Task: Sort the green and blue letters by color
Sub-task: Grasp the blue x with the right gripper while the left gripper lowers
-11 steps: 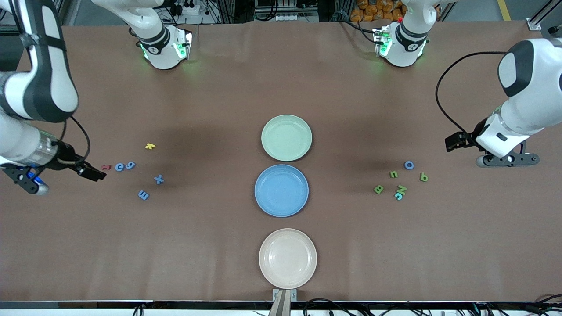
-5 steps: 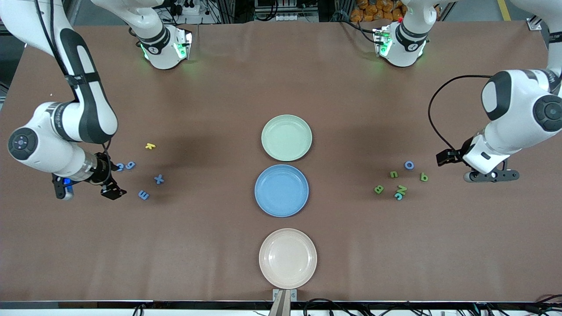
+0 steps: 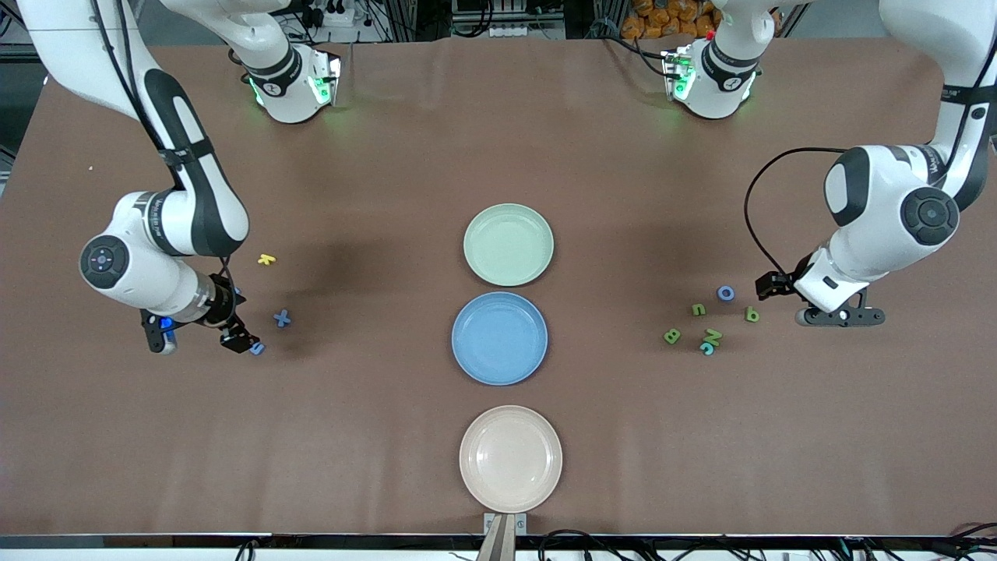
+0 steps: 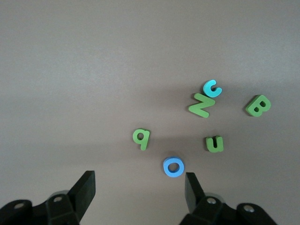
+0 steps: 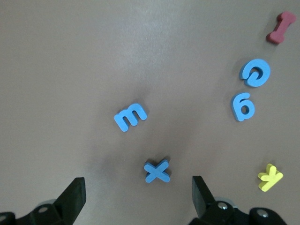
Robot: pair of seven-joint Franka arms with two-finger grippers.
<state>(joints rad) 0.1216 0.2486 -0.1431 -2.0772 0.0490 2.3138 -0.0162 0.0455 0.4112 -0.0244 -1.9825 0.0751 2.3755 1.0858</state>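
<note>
Blue letters lie at the right arm's end: an x [image 3: 282, 318], an m [image 3: 256, 348] partly under the gripper. The right wrist view shows the x [image 5: 157, 171], the m [image 5: 130, 117], a 6 [image 5: 243, 106] and a round blue letter [image 5: 255, 73]. My right gripper [image 3: 234, 336] [image 5: 138, 187] is open and empty over them. At the left arm's end lie a blue o [image 3: 725, 294] [image 4: 173, 167], a teal c [image 4: 212, 88] and green q [image 4: 141, 138], u [image 4: 214, 144], N [image 4: 201, 104], B [image 4: 257, 105]. My left gripper [image 3: 771, 288] [image 4: 139, 187] is open and empty beside the o.
A green plate [image 3: 509, 244], a blue plate [image 3: 499, 338] and a beige plate [image 3: 510, 458] stand in a row mid-table, all empty. A yellow k [image 3: 266, 259] [image 5: 270, 177] and a red letter [image 5: 281, 27] lie by the blue letters.
Both arms have swung in toward their letter groups. The right arm now covers the red letter and two blue ones in the front view. No letter has moved.
</note>
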